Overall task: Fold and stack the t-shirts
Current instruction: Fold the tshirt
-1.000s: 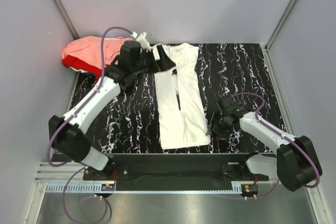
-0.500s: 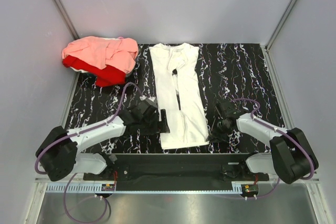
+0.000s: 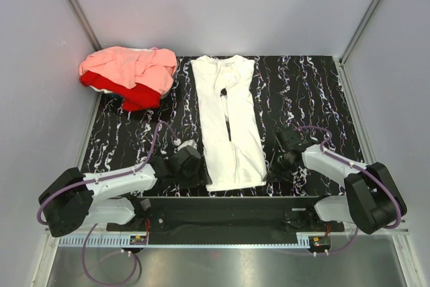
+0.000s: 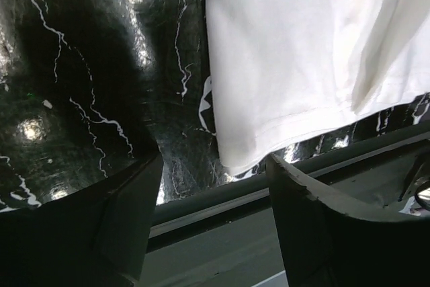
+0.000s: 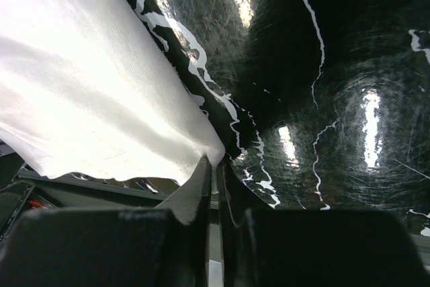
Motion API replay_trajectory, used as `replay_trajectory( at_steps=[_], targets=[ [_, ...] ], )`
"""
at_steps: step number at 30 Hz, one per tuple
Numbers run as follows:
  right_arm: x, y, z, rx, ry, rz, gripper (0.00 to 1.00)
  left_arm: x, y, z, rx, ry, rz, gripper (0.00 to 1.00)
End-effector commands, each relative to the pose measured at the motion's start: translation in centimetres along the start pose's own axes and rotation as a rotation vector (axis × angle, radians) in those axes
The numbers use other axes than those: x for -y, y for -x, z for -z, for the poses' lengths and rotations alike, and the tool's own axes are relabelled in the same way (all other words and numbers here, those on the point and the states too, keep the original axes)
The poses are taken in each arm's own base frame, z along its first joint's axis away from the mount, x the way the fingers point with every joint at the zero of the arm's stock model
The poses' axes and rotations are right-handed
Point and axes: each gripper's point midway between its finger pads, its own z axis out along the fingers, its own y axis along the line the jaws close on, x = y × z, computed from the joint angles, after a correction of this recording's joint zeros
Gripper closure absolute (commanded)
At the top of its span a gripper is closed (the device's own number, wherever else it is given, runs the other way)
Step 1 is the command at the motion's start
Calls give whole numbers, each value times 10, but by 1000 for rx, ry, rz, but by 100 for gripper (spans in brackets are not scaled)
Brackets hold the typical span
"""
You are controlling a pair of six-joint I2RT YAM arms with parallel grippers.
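I see the white soft-cloth t-shirt (image 3: 228, 122) lying lengthwise on the black white-veined tabletop (image 3: 302, 92), my right gripper (image 5: 213, 166) pinched tight on its near right hem corner, my left gripper (image 4: 213, 173) gaping wide and empty at the near left corner (salmon-pink cloth shirt (image 3: 127, 68) and red cloth shirt (image 3: 138, 97) heaped far-left).

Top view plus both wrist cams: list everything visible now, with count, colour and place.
white t-shirt: one, white, dark print showing at the fold; long strip down the table's middle.
salmon-pink t-shirt: one, pink; crumpled at the far left corner.
red t-shirt: one, red; bunched under the pink one.
table: one, black with white veins.
left gripper: one, black; open at the white shirt's near left corner.
right gripper: one, black; shut on its near right corner.
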Motion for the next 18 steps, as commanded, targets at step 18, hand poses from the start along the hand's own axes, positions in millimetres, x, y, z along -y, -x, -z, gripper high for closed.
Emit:
replay_trajectory(
  at_steps=[18],
  targets=[
    [-5, 6, 1, 25, 17, 19, 100, 31, -1, -16, 30, -93, 27, 68]
  ],
)
